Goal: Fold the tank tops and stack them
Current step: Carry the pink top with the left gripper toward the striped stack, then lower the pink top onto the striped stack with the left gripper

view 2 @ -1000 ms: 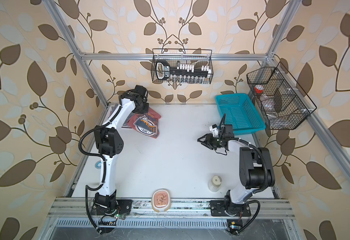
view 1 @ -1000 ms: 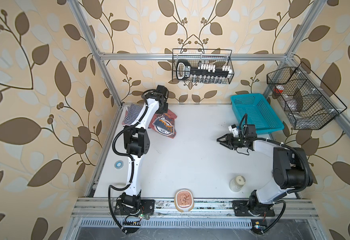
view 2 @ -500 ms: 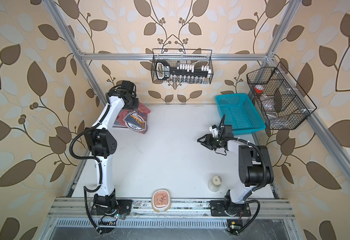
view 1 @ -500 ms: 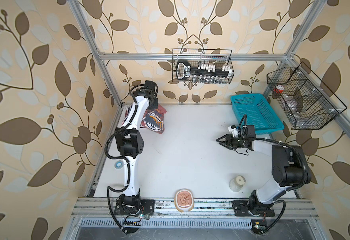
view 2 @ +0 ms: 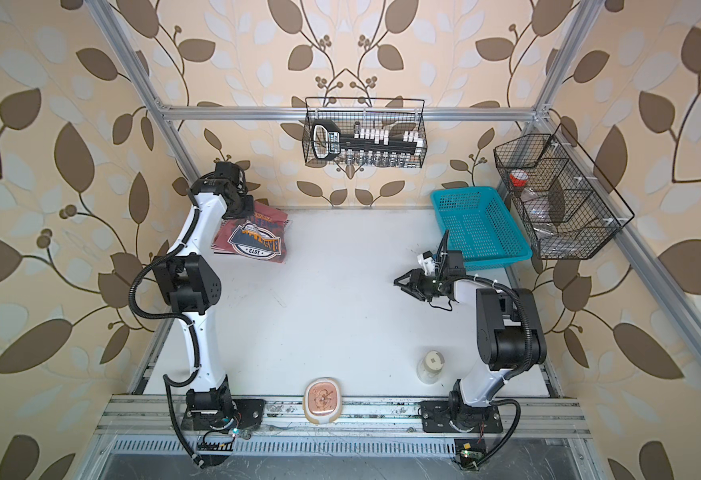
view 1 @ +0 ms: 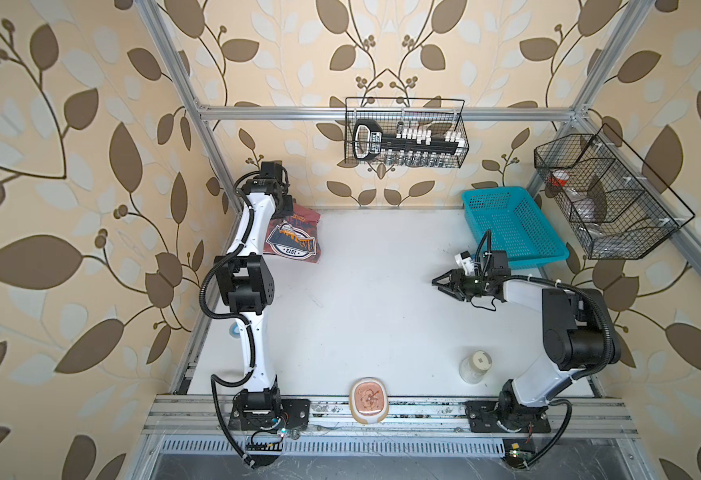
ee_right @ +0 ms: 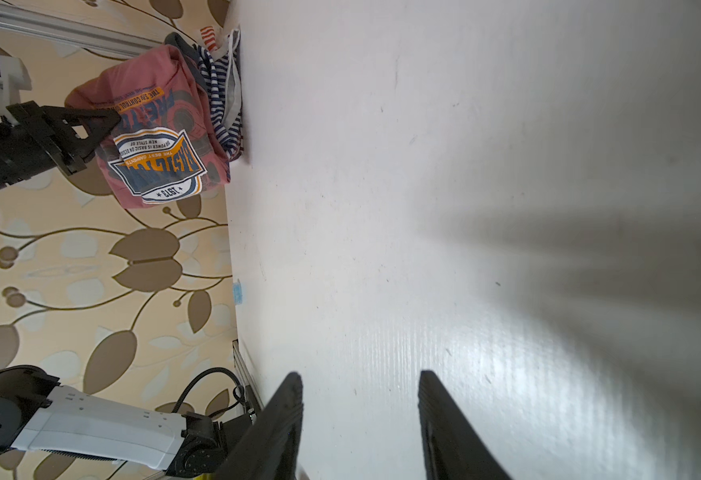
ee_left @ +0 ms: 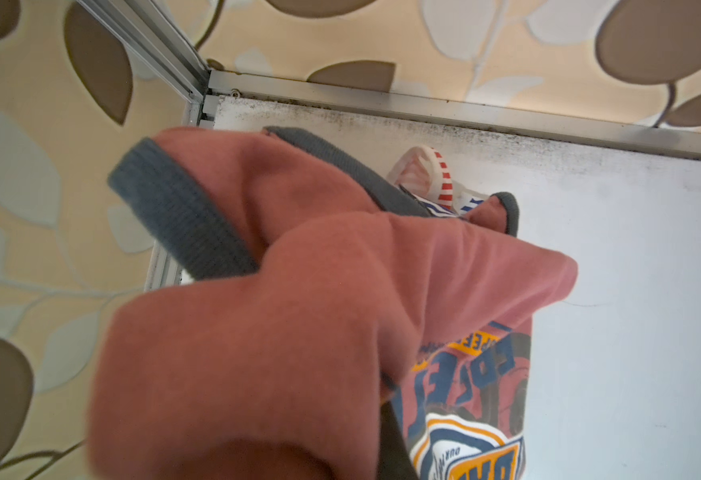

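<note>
One white table [view 1: 382,316]. Two arms: left arm [view 1: 253,232], right arm [view 1: 523,291]. Two black wire baskets on the walls: far wire basket [view 1: 404,137], right wire basket [view 1: 606,199]. One teal basket [view 1: 510,228] at far right.

Three tank tops bunched at the far left corner:
- dusty red tank top [ee_right: 153,137] uppermost
- navy-and-white striped tank top [ee_right: 220,104] under it
- red-and-white striped tank top [ee_left: 444,183] at the far edge, only a strap showing

One jar [view 1: 475,365] near right. One small dish [view 1: 368,400] at the near edge.

Left gripper [ee_right: 114,118] clamped on the dusty red tank top, cloth hanging down from it over the other two. Right gripper [ee_right: 359,415] part open, gripping nothing, well apart from the heap, near the teal basket.

Readable on the badge print: "1973", "NEW STYLE OF".
</note>
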Robot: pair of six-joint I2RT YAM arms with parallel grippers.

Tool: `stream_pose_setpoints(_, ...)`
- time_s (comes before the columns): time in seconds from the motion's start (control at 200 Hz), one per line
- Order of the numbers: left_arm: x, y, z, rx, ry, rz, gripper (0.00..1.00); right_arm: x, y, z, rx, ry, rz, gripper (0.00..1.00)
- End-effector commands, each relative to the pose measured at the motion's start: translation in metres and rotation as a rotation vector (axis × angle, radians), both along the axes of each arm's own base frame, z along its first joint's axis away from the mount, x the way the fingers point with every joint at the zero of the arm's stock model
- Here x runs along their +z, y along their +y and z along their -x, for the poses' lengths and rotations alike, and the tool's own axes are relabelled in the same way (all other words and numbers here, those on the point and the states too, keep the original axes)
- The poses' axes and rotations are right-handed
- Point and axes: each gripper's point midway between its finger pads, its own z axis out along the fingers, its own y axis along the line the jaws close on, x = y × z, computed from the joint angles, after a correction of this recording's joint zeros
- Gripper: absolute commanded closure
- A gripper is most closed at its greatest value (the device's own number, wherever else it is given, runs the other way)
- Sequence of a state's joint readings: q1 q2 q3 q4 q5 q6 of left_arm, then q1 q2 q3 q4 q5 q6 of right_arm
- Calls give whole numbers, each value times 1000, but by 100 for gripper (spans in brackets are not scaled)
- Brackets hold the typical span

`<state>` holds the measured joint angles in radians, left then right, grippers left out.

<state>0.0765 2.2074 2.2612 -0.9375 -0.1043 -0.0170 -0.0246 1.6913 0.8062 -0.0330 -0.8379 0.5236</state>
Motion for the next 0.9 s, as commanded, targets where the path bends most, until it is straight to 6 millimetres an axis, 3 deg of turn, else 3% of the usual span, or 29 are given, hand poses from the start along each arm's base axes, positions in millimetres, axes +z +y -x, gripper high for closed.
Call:
stream_pose_setpoints(0.0,29,10,-12,-22,-116,20,100,-6,5,1,12,17,6,54)
stream_pose_setpoints(0.31,-26,32,-58,-23,-146,80,100,-16,9,14,34,61,60,54)
stream_pose_setpoints(0.535,-60,57,-66,48,-124,97,100,-24,9,26,30,90,84,54)
stream_pose_setpoints(0.57,-62,62,-66,64,-124,98,92,-24,9,27,31,94,84,54)
stream_pose_setpoints(0.645,-62,71,-64,98,-129,102,87,-21,10,27,33,88,89,54)
stream_pose_setpoints(0.75,-53,82,-59,138,-151,111,71,-17,13,25,34,77,90,54)
stream_pose_setpoints(0.825,-42,88,-55,156,-177,113,52,-15,15,24,42,74,91,54)
stream_pose_setpoints(0.895,-32,89,-53,152,-195,125,47,-15,17,24,47,74,91,54)
